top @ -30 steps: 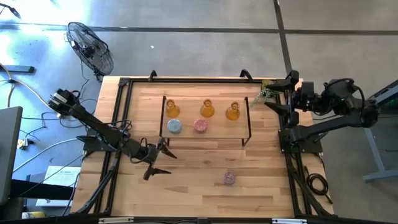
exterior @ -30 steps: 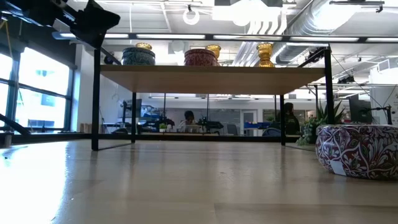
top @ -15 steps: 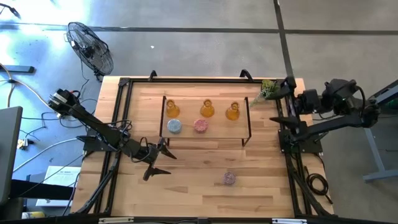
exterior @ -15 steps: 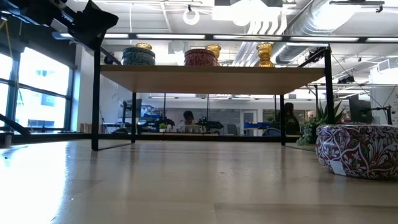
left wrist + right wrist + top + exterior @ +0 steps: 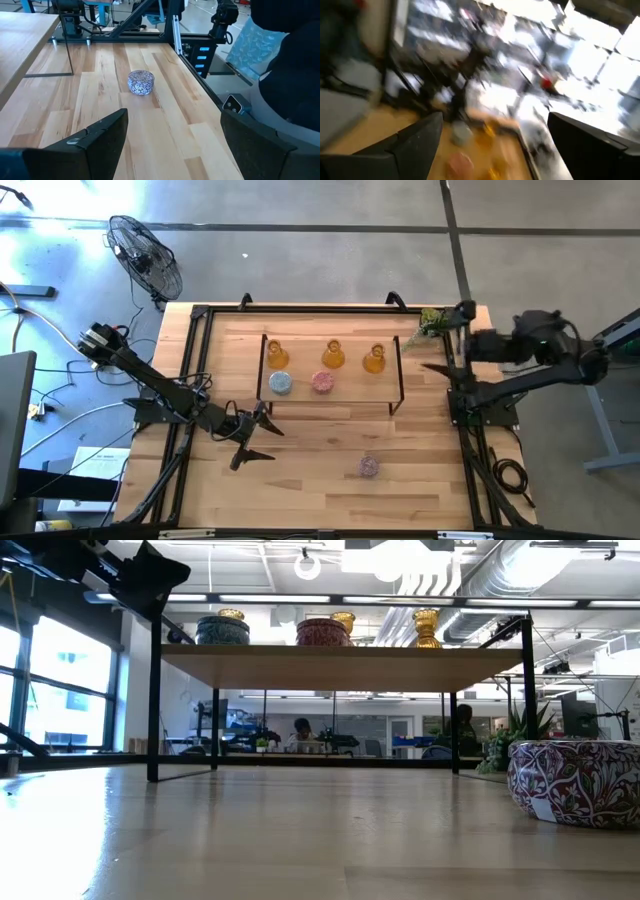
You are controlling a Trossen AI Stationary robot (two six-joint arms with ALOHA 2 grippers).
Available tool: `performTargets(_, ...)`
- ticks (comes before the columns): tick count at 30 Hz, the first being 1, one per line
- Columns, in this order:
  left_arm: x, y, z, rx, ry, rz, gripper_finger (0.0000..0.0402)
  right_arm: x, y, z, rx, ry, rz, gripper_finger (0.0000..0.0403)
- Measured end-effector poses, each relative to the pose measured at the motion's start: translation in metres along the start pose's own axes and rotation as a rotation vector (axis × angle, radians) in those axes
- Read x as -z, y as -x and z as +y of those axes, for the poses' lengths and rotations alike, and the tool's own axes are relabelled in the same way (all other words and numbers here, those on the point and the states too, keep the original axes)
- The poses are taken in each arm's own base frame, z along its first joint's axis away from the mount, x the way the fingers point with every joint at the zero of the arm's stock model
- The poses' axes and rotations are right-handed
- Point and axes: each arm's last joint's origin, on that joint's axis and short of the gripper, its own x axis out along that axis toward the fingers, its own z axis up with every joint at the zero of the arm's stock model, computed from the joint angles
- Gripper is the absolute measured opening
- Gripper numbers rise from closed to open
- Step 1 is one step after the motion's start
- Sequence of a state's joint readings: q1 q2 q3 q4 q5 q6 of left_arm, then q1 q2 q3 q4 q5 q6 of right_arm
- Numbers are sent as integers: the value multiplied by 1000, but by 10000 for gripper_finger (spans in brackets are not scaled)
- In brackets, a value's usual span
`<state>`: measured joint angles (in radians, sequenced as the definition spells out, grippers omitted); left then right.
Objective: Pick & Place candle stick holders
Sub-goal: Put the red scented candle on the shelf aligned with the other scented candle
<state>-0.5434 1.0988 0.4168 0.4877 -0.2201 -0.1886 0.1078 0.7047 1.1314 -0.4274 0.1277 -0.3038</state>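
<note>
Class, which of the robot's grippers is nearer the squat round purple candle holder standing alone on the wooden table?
Left. The left gripper hangs beside the purple holder, open toward it; the right gripper is off by the table's far corner, beyond the shelf.

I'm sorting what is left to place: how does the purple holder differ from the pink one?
The purple holder sits alone on the bare table, near the front edge; the pink holder stands on the raised shelf, right of the blue holder and in front of the middle amber one. The colours differ. Both are squat, round and patterned.
</note>
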Motion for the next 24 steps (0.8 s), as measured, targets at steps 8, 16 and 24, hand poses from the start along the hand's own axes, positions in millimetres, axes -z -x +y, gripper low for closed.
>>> performTargets(8,-1,0,3,-93,58,-29,317,21,-35,17,15,-49,464,358)
performTargets(16,-2,0,6,-203,98,-53,317,35,-81,55,57,-135,828,358)
performTargets(24,-2,0,5,-171,98,-45,317,64,-116,109,55,-204,1024,358)
